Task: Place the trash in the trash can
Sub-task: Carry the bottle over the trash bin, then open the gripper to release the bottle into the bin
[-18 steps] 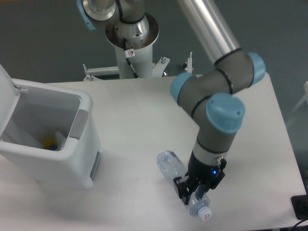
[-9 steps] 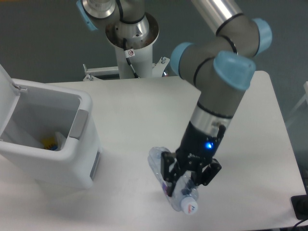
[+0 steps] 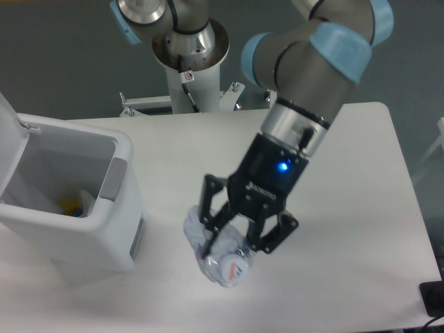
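While the bin (image 3: 66, 201) sits open-lidded at the left of the bench (image 3: 347, 208), the claw (image 3: 232, 239) — fingers clamped on the bottle (image 3: 211, 253) — holds it above the bench.

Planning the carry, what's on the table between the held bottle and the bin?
Nothing: the camera shows only bare white table between the bottle in the tool and the bin.
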`<state>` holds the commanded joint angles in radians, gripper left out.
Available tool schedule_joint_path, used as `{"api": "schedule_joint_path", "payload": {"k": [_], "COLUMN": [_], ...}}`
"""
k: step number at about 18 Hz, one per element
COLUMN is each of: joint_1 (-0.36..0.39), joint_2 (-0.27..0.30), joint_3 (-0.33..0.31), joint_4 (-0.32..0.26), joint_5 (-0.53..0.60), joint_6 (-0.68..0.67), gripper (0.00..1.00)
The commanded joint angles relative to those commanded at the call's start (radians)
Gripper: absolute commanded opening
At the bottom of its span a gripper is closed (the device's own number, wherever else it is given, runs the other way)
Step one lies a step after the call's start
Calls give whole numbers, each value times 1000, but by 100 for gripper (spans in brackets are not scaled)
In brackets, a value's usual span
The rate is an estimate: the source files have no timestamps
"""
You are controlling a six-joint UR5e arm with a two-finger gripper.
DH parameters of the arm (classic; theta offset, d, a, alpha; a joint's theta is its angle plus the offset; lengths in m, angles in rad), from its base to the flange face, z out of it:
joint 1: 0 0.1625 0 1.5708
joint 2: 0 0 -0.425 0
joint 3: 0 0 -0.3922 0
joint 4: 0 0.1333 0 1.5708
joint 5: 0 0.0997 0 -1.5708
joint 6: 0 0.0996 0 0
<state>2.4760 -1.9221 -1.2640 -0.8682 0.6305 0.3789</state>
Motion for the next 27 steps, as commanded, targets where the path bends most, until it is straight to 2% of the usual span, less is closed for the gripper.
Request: {"api": "schedule_joint_path", "payload": {"k": [4, 9, 13, 14, 16, 19, 21, 25, 27], "joint_1": [-89, -183, -216, -224, -229, -236, -236, -236, -236], "joint_2": [9, 78, 141, 172, 187, 189, 189, 190, 195], "joint_3": [32, 11, -72, -115, -150, -214, -253, -271, -270], "joint_4": [0, -3, -2, 0, 0, 0, 0, 0, -2], "joint_5": [0, 0, 0, 2, 2, 3, 8, 14, 15], "joint_6": [2, -11, -5, 6, 40, 112, 132, 129, 121], "gripper": [45, 46, 47, 47, 49, 61, 73, 81, 98]}}
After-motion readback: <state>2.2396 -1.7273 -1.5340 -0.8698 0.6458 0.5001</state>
